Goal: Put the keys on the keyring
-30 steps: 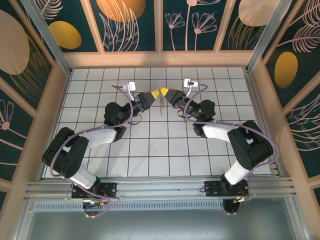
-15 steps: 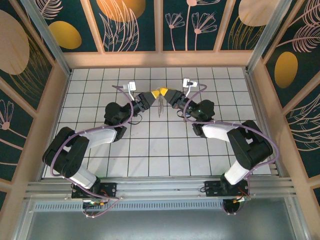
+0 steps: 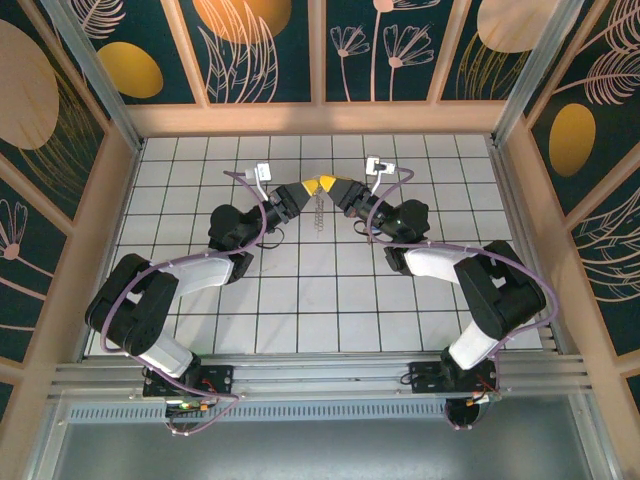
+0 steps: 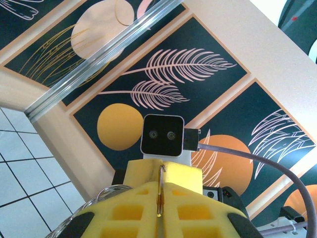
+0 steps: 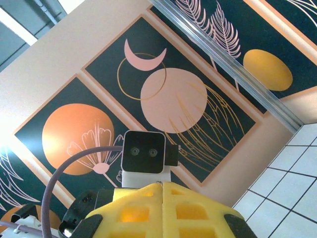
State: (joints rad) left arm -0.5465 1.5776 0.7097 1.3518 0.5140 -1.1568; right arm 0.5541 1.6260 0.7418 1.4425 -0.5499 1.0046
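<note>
top view: both arms reach in over the tiled table (image 3: 300, 300) and meet nose to nose above its far middle. left gripper (image 3: 312, 188) and right gripper (image 3: 333, 185) have their yellow tips touching or very nearly so; i can't separate them from up here.

left wrist view: the left fingers (image 4: 133, 198) are still slightly apart and closing, seam narrow. a thin metal sliver (image 4: 160, 191) stands upright in that seam, between the pads, its lower end a brassy colour. i log the left tool as not yet clamped on that sliver. just beside the left-hand finger, a few curved silvery wire loops (image 4: 101, 194) poke out. the right arm's wrist camera (image 4: 162, 135) sits dead ahead, close behind the fingertips.

right wrist view: the right pads (image 5: 138, 208) meet in a closed seam, no gap that i can see. whether anything is caught between them i cannot tell. the left arm's wrist camera (image 5: 143, 151) faces straight back at me.

keyring (image 3: 318, 213): from above i make out only a faint strand of small links just below the meeting tips, toward the near side. too small to tell if it hangs from the grippers or lies on the tiles. the sliver and the wire loops look like its metal cluster, but i can't confirm which part is which.
</note>
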